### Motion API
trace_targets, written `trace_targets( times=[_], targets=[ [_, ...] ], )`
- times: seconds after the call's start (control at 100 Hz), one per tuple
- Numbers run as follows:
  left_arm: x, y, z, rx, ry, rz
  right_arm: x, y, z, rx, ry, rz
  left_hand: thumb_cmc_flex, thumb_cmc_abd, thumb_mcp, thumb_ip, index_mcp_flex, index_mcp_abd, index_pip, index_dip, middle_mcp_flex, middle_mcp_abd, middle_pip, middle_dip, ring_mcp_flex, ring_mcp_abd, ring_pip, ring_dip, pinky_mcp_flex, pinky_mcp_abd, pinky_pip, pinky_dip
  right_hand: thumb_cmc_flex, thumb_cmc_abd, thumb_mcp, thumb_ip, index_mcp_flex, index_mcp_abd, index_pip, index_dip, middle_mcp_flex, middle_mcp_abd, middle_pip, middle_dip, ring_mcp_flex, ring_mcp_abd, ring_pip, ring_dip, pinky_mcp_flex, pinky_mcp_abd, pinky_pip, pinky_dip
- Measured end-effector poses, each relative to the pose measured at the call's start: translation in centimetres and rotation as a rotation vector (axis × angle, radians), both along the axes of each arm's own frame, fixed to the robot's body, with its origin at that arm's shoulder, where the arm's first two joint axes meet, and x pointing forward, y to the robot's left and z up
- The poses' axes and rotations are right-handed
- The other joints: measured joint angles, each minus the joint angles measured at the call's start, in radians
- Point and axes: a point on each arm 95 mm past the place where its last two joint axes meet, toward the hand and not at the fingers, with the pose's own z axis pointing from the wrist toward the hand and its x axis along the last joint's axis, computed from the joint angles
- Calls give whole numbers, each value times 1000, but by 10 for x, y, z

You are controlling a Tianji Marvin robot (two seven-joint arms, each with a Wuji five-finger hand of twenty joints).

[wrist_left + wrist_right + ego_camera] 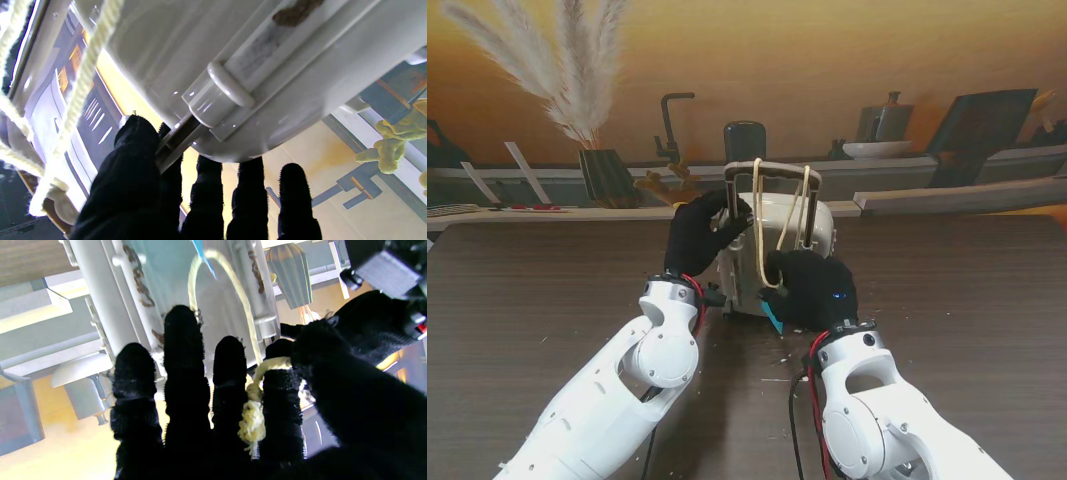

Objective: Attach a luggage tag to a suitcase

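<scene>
A small cream suitcase (782, 240) stands upright mid-table with its telescopic handle (772, 168) raised. A cream cord (759, 215) loops over that handle and hangs down the case's near face. My left hand (702, 232) is shut on the handle's left post, thumb and fingers around it (173, 143). My right hand (812, 288) sits low against the near face, with the cord's knotted end (253, 410) hanging between index and middle finger. A blue tag (771, 316) peeks out under the right hand, mostly hidden.
Behind the dark wooden table (547, 290) runs a ledge with a vase of pampas grass (607, 175), a dark cylinder (744, 140) and a bowl (877, 149). Small white specks (777, 370) lie on the table near my right wrist.
</scene>
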Motion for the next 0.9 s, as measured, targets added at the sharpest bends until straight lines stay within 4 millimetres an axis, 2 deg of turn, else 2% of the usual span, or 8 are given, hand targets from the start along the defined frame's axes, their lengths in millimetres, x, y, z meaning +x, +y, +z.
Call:
trace_targets(
  times=[0.51,0.9],
  targets=[
    [0,-2,1,7,6,13,3,-2,-34,-30,86,11,10,0,0,0,0,-7,1,6,0,-3,2,1,2,0,1,0,4,0,33,-9,10,2,-1,0,0,0,0,0,0,0,0,0,0,0,0,0,-2,0,-1,0],
    [0,-2,1,7,7,14,0,1,-69,-82,185,37,10,0,0,0,1,-8,1,6,0,-3,2,2,2,1,1,0,4,0,38,-14,10,2,-1,0,0,0,0,0,0,0,0,0,0,0,-1,0,-7,0,-2,0]
  ],
)
